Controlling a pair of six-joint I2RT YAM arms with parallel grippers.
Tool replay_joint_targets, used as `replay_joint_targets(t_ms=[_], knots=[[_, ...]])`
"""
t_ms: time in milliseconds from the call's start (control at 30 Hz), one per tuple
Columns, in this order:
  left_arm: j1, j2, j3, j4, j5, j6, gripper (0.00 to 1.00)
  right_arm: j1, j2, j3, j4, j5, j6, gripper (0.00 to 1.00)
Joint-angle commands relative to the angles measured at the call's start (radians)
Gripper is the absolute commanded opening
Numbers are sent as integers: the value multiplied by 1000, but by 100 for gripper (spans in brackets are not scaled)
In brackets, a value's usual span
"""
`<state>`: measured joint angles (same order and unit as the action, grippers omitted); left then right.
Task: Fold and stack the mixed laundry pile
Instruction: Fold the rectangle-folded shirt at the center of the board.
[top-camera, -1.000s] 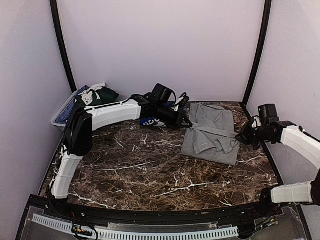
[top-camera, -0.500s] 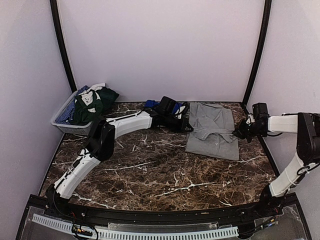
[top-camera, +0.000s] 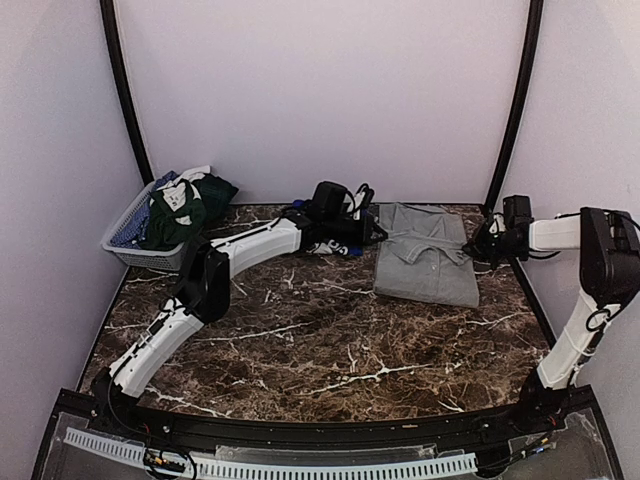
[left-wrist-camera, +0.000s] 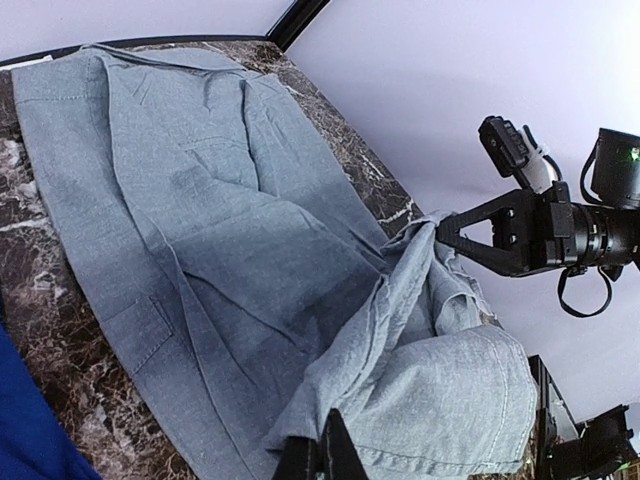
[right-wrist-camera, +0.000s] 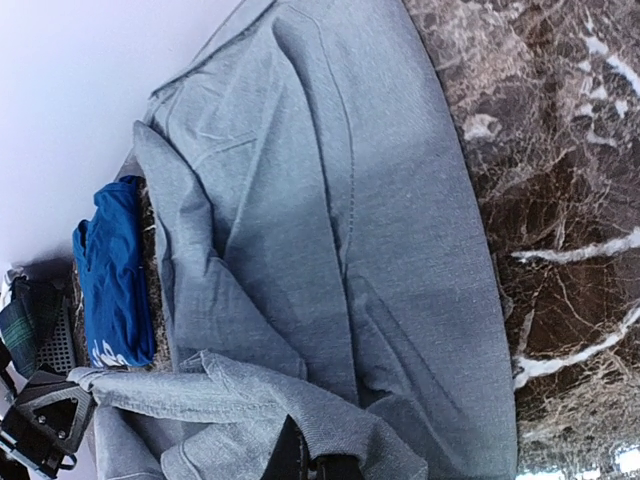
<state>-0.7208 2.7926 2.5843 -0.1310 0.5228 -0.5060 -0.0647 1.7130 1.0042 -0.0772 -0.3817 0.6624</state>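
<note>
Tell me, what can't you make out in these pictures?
Blue T-shirt: top view, mostly hidden behind the left gripper; left wrist view, cut off at the corner.
Basket contents: top view, lower pieces covered by the dark-green garment, too small to count.
Fingertips of the right gripper: right wrist view, buried in the grey polo shirt, cropped by the bottom edge.

No text is legible. White print on the blue T-shirt cannot be resolved into characters.
</note>
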Motion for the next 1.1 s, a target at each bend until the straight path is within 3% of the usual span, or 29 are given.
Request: replay_joint_targets(t_ms=[0, 100, 200, 267, 367, 467, 500, 667, 767, 800, 867, 1067], knots=[[9, 58, 50, 41, -21, -26, 0, -18, 62, 22, 59, 25, -1, 0], [10, 87, 77, 41, -24, -27, 2, -20, 74, 47, 47, 39, -11, 0], [14, 94, 88, 49, -42, -23, 17, -25, 51, 66, 19, 76, -24, 2], [22, 90, 104, 46, -49, -23, 27, -33, 34, 84, 5, 84, -28, 9], [41, 48, 110, 9, -80, -7, 49, -53, 20, 112, -16, 59, -33, 39], [57, -17, 66, -13, -75, 10, 57, -58, 0, 140, -29, 29, -42, 78], [61, -59, 49, -20, -85, 24, 59, -58, 0, 161, -47, 18, -52, 84], [59, -216, -140, -44, -89, 68, 65, -56, -84, 172, -89, -102, -97, 86], [40, -360, -385, 1, -66, 108, 73, -33, -168, 108, -127, -172, -135, 86], [23, -423, -447, 42, -67, 121, 81, -18, -197, 88, -143, -181, -142, 86], [-5, -499, -607, 103, -58, 174, 86, 16, -271, 35, -149, -212, -147, 85], [-50, -604, -993, 383, 65, 157, 86, 124, -424, -92, -185, -244, -143, 73]])
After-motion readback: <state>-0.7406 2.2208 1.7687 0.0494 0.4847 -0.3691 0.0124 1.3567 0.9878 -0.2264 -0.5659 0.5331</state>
